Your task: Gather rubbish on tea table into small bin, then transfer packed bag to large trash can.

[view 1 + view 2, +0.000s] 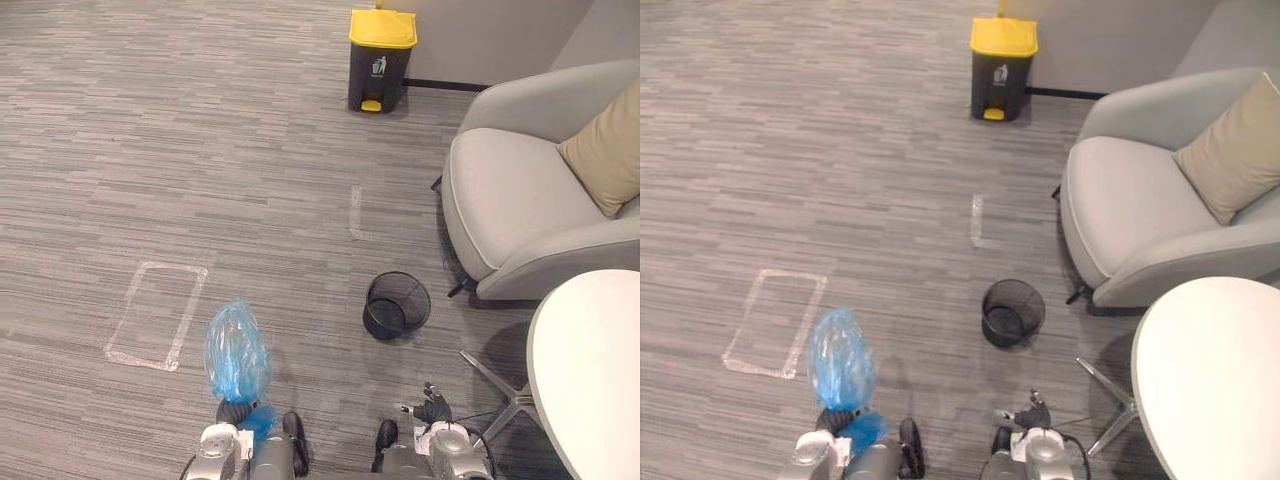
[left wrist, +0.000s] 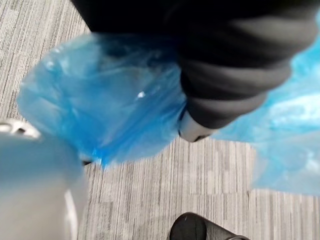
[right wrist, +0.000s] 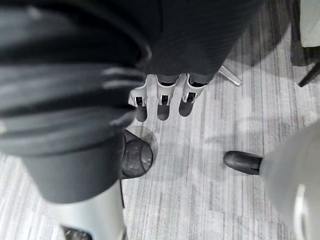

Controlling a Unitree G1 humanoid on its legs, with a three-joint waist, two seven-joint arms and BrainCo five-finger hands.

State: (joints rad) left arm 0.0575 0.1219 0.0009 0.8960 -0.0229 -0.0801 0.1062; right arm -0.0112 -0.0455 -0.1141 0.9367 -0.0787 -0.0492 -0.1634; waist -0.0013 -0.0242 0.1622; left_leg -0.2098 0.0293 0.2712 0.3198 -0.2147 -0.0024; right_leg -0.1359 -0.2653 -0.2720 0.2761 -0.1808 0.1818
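One blue bag stands puffed above my left hand. The hand is closed round the bag's bunched neck, and a tuft of plastic pokes out beneath it. The bag is clear of the grey carpet, over its near edge. My right hand hangs beside it with fingers straight and relaxed, holding nothing. The small black mesh bin sits upright on the carpet ahead of my right hand, near the foot of a grey armchair that carries a beige cushion. The large trash can has its yellow lid down and waits at the carpet's far edge by the wall, well apart from the bag. A taped rectangle marks the carpet just left of the bag. The round white table shows at the near right corner.
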